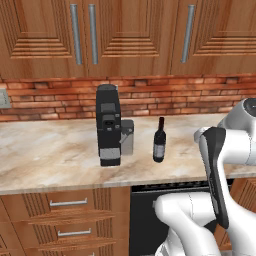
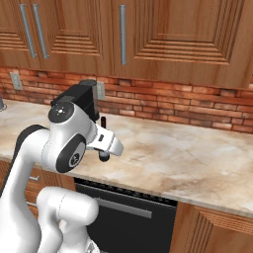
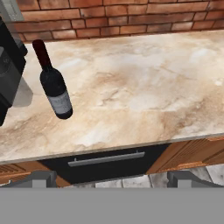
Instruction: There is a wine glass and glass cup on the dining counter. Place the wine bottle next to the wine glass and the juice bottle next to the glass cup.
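The wine bottle is slim and dark, with a dark red top and a pale grey label. It stands upright on the wall counter, just right of a black coffee machine. In the hand view the wine bottle is at the upper left, well ahead of the fingertips. My gripper is open and holds nothing; it hangs out past the counter's front edge. In the right base view my arm hides most of the wine bottle. The wine glass, glass cup, juice bottle and dining counter are out of view.
A tall black coffee machine stands on the counter close to the bottle's left. A red brick wall and wooden upper cabinets back the counter. Below its front edge are wooden drawers and a black appliance front.
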